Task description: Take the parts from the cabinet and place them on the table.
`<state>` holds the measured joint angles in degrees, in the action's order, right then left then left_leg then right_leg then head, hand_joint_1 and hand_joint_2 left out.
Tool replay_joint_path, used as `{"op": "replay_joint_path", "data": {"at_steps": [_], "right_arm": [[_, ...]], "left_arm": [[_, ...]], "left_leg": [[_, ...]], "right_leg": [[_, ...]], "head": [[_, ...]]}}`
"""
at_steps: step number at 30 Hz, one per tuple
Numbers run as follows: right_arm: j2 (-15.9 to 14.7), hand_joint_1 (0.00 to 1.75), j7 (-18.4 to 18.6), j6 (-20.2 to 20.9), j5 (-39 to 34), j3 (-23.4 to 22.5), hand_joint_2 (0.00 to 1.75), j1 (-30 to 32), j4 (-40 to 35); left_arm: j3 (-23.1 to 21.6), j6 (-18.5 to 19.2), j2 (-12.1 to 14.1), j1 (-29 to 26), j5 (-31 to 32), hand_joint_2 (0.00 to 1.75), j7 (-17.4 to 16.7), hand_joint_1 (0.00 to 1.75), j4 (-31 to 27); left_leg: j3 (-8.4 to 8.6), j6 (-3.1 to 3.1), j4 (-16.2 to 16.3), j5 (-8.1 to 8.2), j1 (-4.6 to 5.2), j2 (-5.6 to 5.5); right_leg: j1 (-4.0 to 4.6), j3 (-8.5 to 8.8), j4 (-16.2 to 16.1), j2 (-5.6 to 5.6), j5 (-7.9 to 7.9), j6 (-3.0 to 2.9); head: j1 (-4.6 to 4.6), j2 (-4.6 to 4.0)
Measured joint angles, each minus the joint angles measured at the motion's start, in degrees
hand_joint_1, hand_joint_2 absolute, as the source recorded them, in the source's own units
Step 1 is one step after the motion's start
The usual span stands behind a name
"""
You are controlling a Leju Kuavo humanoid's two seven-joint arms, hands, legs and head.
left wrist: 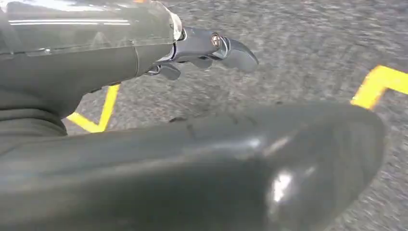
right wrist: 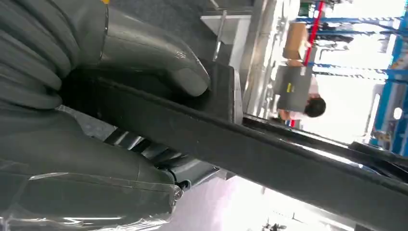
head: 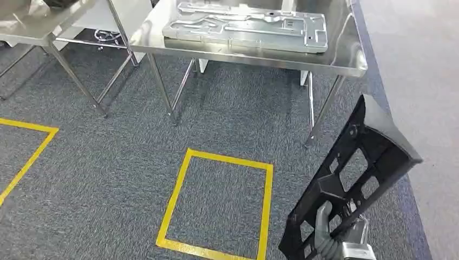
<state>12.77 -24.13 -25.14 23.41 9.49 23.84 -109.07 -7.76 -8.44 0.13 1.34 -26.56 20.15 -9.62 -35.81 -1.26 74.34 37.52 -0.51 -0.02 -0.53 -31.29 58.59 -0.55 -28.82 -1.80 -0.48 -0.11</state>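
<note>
A black plastic frame part (head: 354, 179) with several cut-outs stands tilted at the lower right of the head view, above the carpet. My right hand (head: 326, 230) grips its lower end. In the right wrist view the thumb (right wrist: 154, 53) presses on the black part (right wrist: 288, 159), with the fingers wrapped under it. A flat silver metal part (head: 246, 26) lies on the steel table (head: 254, 58) ahead. My left hand (left wrist: 202, 48) hangs over the carpet, holding nothing, its fingers loosely apart.
A second steel table (head: 38, 30) stands at the far left. A yellow taped square (head: 216, 208) marks the grey carpet before the table, and another yellow line (head: 27, 154) runs at the left. A person (right wrist: 298, 91) stands far off.
</note>
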Motion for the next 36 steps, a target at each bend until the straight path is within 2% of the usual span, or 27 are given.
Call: {"op": "replay_joint_path", "data": {"at_steps": [1,2,4,5,6,7,8,11,12,13,14,15,16,17,18,19,20,21,23,25,27,28,31,32,34,35,36], "right_arm": [[0.2,1.75,0.3,-0.1,0.3,-0.2,1.75,0.0,0.3],[0.4,1.75,0.3,0.0,0.1,-0.4,1.75,0.0,0.5],[0.7,1.75,-0.1,0.2,-0.8,-0.6,1.75,0.0,0.8],[0.8,1.75,-0.2,0.3,-1.0,-0.7,1.75,0.0,0.9],[1.0,1.75,-0.3,0.4,-1.1,-1.0,1.75,-0.2,1.0],[1.1,1.75,-0.4,0.5,-1.3,-1.4,1.75,-0.2,1.2],[1.2,1.75,-0.5,0.5,-1.4,-1.6,1.75,-0.3,1.2],[1.4,1.75,0.1,0.4,-0.4,-2.1,1.75,-0.7,1.5],[1.4,1.75,0.5,0.2,0.3,-2.7,1.75,-1.0,1.6],[1.4,1.75,1.0,0.1,0.9,-3.3,1.75,-1.2,1.8],[1.4,1.75,1.2,-0.1,1.2,-3.6,1.75,-1.4,1.9],[1.4,1.75,1.5,-0.7,1.7,-4.5,1.75,-1.5,2.1],[1.4,1.75,1.8,-1.3,2.1,-5.3,1.75,-1.7,2.2],[1.4,1.75,2.0,-1.9,2.5,-6.0,1.75,-2.0,2.3],[1.4,1.75,2.1,-2.9,3.3,-6.8,1.75,-2.4,2.3],[1.4,1.75,2.0,-4.3,4.3,-7.7,1.75,-2.8,2.3],[1.4,1.75,2.0,-5.8,5.4,-8.5,1.75,-3.3,2.0],[1.4,1.75,2.0,-7.4,6.7,-9.3,1.75,-3.8,1.8],[1.4,1.75,2.0,-10.9,9.0,-10.9,1.75,-5.1,0.8],[1.4,1.75,0.9,-13.8,11.4,-11.6,1.75,-6.3,-0.8],[2.1,1.75,-1.4,-14.7,14.0,-12.4,1.75,-7.1,-2.6],[2.7,1.75,-2.7,-14.8,15.0,-12.7,1.75,-7.6,-3.4],[4.3,1.75,-4.7,-14.9,17.0,-13.5,1.75,-8.4,-4.9],[4.7,1.75,-4.9,-14.9,17.7,-13.8,1.75,-8.5,-5.2],[5.3,1.75,-4.8,-14.9,20.0,-14.4,1.75,-9.1,-5.3],[5.6,1.75,-4.7,-14.9,21.9,-14.9,1.75,-9.5,-5.4],[5.8,1.75,-4.8,-14.9,23.9,-15.5,1.75,-10.1,-5.6]], "left_arm": [[0.0,0.0,0.0,-0.1,0.0,0.0,0.0,0.0,0.0],[0.0,0.0,0.1,-0.1,0.0,0.0,0.0,0.0,0.0],[0.0,0.0,0.2,-0.5,0.0,0.0,-0.1,0.0,0.0],[-0.1,-0.1,0.2,-0.7,0.1,0.0,-0.1,0.0,0.0],[-0.1,-0.1,0.2,-1.0,0.1,0.0,-0.2,0.0,0.1],[-0.1,-0.1,0.2,-0.8,0.1,0.0,-0.2,0.0,0.1],[-0.1,0.0,0.2,-0.6,0.1,0.0,-0.2,0.0,0.1],[-0.1,0.0,0.2,-0.7,0.3,0.0,-0.3,0.0,0.1],[-0.2,0.1,0.2,-0.6,0.4,0.0,-0.4,0.0,0.1],[-0.2,0.1,0.3,-0.5,0.6,0.0,-0.4,0.0,0.1],[-0.2,0.1,0.4,-0.4,0.7,0.0,-0.4,0.0,0.1],[-0.2,0.2,0.4,-0.3,0.8,0.0,-0.5,0.0,0.1],[-0.3,0.3,0.4,-0.3,0.9,0.0,-0.5,0.0,0.1],[-0.4,0.3,0.4,-0.3,1.0,0.0,-0.6,0.0,0.1],[-0.6,0.4,0.4,-0.3,1.2,0.0,-0.7,0.0,0.1],[-0.7,0.5,0.4,-0.4,1.3,0.0,-0.8,0.0,0.1],[-0.9,0.6,0.4,-0.4,1.4,0.0,-0.8,0.0,0.1],[-1.2,0.7,0.4,-0.6,1.5,0.0,-0.9,0.0,0.1],[-1.5,0.7,0.5,0.1,2.0,0.0,-1.0,0.0,0.1],[-1.7,0.8,0.5,0.1,2.1,0.0,-1.2,0.0,0.1],[-1.8,0.7,0.8,0.2,2.4,0.0,-1.4,0.0,0.1],[-1.9,0.7,0.7,0.3,2.4,0.0,-1.4,0.0,0.1],[-2.2,0.7,0.8,0.5,2.5,0.0,-1.5,0.0,0.1],[-2.3,0.7,0.8,0.4,2.5,0.0,-1.6,0.0,0.1],[-2.6,0.7,0.8,0.2,2.6,0.0,-1.7,0.0,0.1],[-2.6,0.7,0.8,0.0,2.7,0.0,-1.7,0.0,0.1],[-2.7,0.7,0.8,-0.1,2.8,0.0,-1.7,0.0,0.1]], "left_leg": [[-1.7,-0.36,1.1,0.66,-0.15,0.01],[-2.18,-0.39,-0.2,-0.13,-0.25,0.02],[-0.8,-0.54,-7.6,-5.37,-0.31,0.08],[0.09,-0.56,-11.9,-9.43,-0.34,0.24],[0.03,-0.11,-13.5,-12.17,-0.18,0.6],[0.13,0.57,-13.6,-9.71,0.26,0.69],[0.53,1.17,-13.6,-10.74,0.32,0.61],[2.32,2.54,-14.9,-10.44,-0.06,0.16],[3.04,2.93,-15.1,-10.18,-0.01,0.31],[3.47,3.35,-15.3,-9.87,0.02,0.25],[3.75,3.46,-15.3,-9.55,0.06,0.11],[4.27,3.53,-15.3,-8.93,0.18,-0.14],[4.92,3.5,-15.3,-8.36,0.3,-0.37],[5.63,3.5,-15.3,-7.81,0.4,-0.45],[6.69,3.5,-15.3,-7.07,0.54,-0.52],[7.73,3.51,-15.4,-6.33,0.66,-0.56],[8.45,3.49,-15.4,-5.66,0.8,-0.55],[8.62,3.44,-15.6,-5.1,0.74,-0.51],[8.92,2.65,-16.2,-4.41,0.81,-0.83],[10.21,2.03,-15.6,-5.74,0.94,-0.61],[8.98,1.61,-11.5,-6.35,0.94,-0.5],[7.02,1.41,-8.1,-5.54,0.8,-0.45],[-0.21,0.14,0.2,0.76,0.1,-0.39],[-1.38,-0.1,0.0,1.1,-0.05,-0.37],[-1.11,-0.13,-5.5,-2.36,-0.15,-0.33],[-0.49,0.02,-10.0,-6.3,-0.15,-0.28],[-0.44,0.51,-13.7,-12.3,-0.12,-0.03]], "right_leg": [[-0.05,0.62,0.0,-0.06,-0.57,0.06],[-0.15,1.44,0.0,0.07,-1.16,0.3],[-0.46,3.29,0.0,0.12,-2.48,0.82],[-0.6,4.09,0.0,0.01,-3.17,1.13],[-0.53,4.72,0.2,-0.13,-3.75,1.53],[-0.42,4.64,0.0,-0.01,-4.18,2.07],[-0.39,4.94,-0.5,-0.14,-4.59,2.57],[-0.49,5.28,1.7,-0.07,-3.72,3.41],[-0.51,3.66,4.9,0.06,-3.25,3.51],[-0.43,0.55,9.5,0.14,-3.79,3.63],[-0.38,-1.86,12.6,0.23,-5.15,3.68],[-0.37,-5.11,16.0,0.28,-7.96,3.74],[-0.36,-6.99,17.0,0.29,-9.65,3.84],[-0.3,-7.88,16.3,0.29,-9.76,3.66],[-0.16,-7.92,13.7,0.31,-8.44,3.27],[0.05,-7.27,9.8,0.32,-5.46,2.84],[0.45,-6.58,5.6,0.34,-1.3,2.2],[0.8,-6.41,3.2,0.5,4.44,1.32],[1.15,-6.49,2.6,0.46,3.49,1.16],[0.99,-5.16,1.2,0.88,3.34,0.53],[0.36,-2.61,-0.1,1.0,2.76,0.06],[0.31,-1.84,-0.3,0.93,2.25,-0.14],[0.29,0.17,-0.3,0.93,0.35,-0.13],[0.24,1.1,-0.3,0.99,-0.38,-0.07],[0.11,3.09,-0.3,1.19,-1.82,0.24],[0.06,4.15,-0.3,1.19,-2.63,0.45],[0.05,4.57,-0.4,1.15,-3.43,0.72]], "head": [[-0.02,0.0],[-0.04,0.0],[-0.02,0.0],[-0.02,0.0],[0.0,0.0],[-0.15,-0.02],[-0.05,0.0],[-0.09,0.0],[-0.02,0.0],[0.0,0.0],[0.0,0.0],[0.0,0.0],[-0.02,0.0],[0.0,0.0],[0.0,0.0],[0.0,0.0],[0.02,0.0],[0.02,0.0],[-0.4,0.0],[-0.48,0.0],[-0.52,0.0],[-0.92,0.0],[-0.89,0.0],[-0.96,0.0],[-0.94,0.0],[-0.94,0.0],[-0.96,0.0]]}}
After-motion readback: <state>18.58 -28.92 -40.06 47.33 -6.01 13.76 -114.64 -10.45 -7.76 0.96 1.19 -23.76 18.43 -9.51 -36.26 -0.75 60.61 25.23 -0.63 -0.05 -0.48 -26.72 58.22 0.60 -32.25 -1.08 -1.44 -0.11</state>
